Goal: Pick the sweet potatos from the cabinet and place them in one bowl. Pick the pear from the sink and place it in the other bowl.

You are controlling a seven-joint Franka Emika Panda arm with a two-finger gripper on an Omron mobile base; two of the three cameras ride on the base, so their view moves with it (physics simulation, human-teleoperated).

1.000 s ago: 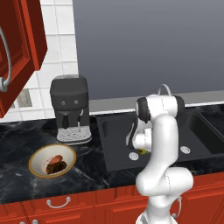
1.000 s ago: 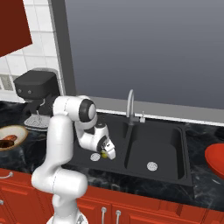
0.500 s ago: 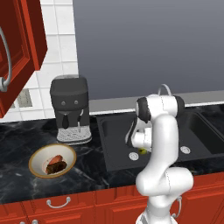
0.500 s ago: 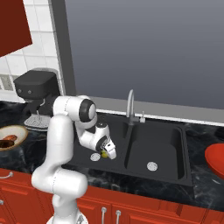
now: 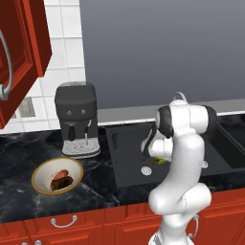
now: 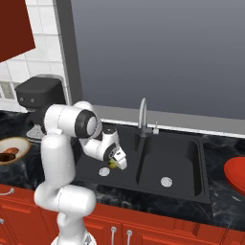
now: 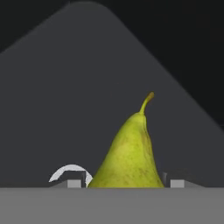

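A: How far is the task getting, going by what is showing?

B: The cream bowl (image 5: 56,176) on the counter, just in front of the coffee machine (image 5: 76,118), is already holding two dark reddish-brown lumps, which I am taking to be the sweet potatoes (image 5: 61,180). So that half is looking done.

A: And the pear?

B: The pear (image 7: 130,152) is held just above the floor of the left basin of the black sink (image 6: 184,158), beside the silver drain (image 6: 104,172). The gripper (image 6: 116,164) is reaching low into that basin and is closed around the fruit: in the hand view the pear's wide base is lying right between the two finger tips (image 7: 176,183), with its stem pointing away from the hand.

A: Is it gripping, or just hovering?

B: The tips are flanking the pear closely on both sides, so I am judging it as clamped on the pear, though the actual contact is hidden at the bottom of the view. It is lifted just a little, as far as I can tell.

A: What is remaining?

B: Lifting the pear out of the sink and carrying it to the other bowl. A red rounded thing (image 6: 236,175) is peeking in at the far right of the counter; that may be that bowl, but I am not able to tell.
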